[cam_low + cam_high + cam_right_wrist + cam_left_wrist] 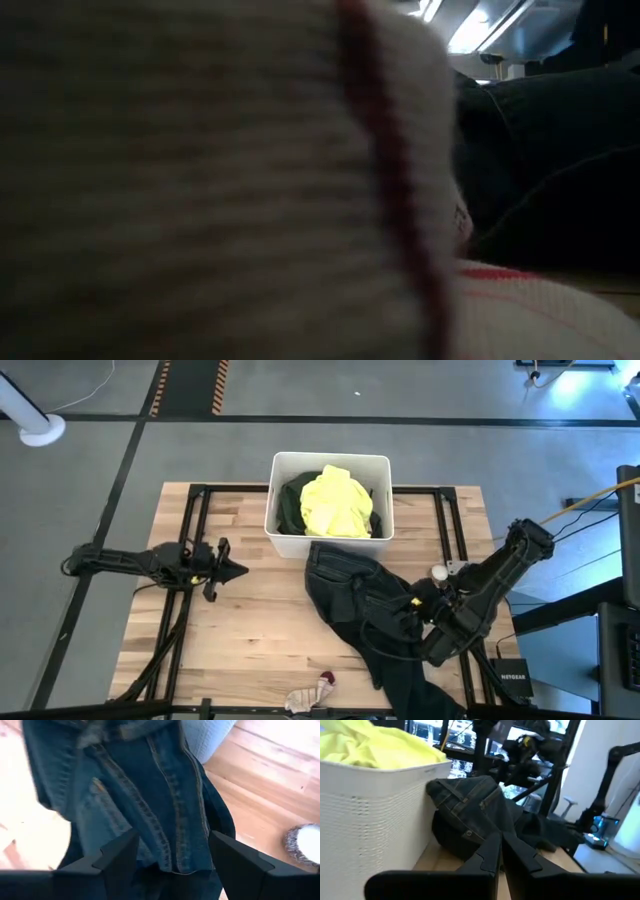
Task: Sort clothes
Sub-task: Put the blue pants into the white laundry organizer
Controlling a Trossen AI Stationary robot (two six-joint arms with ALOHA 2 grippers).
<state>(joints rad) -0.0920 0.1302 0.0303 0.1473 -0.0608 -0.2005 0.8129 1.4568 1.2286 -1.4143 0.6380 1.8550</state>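
Dark jeans [360, 595] lie spread on the table, their waistband against the front wall of the white bin [285, 540]. A bright yellow top [335, 500] and a dark green shirt [290, 500] lie in the bin. A small striped piece with maroon [312, 695] lies at the table's near edge and fills the low view [200, 180]. My right gripper [172, 860] is open well above the jeans [150, 795], a seam in view between its fingers; it also shows in the high view [398, 608]. My left gripper [501, 857] is shut and empty at the table's left [235, 570]. My right gripper stands open over the jeans from above, slanting toward the bin. Its fingers [120, 857] are above either side of a seamed fold [175, 820]. They do not touch the denim.
Black frame rails [195, 530] run along the table's left and right sides. A small pale fuzzy piece [305, 840] lies on the wood beside the jeans. Bare wood [260, 630] lies between my left gripper and the jeans.
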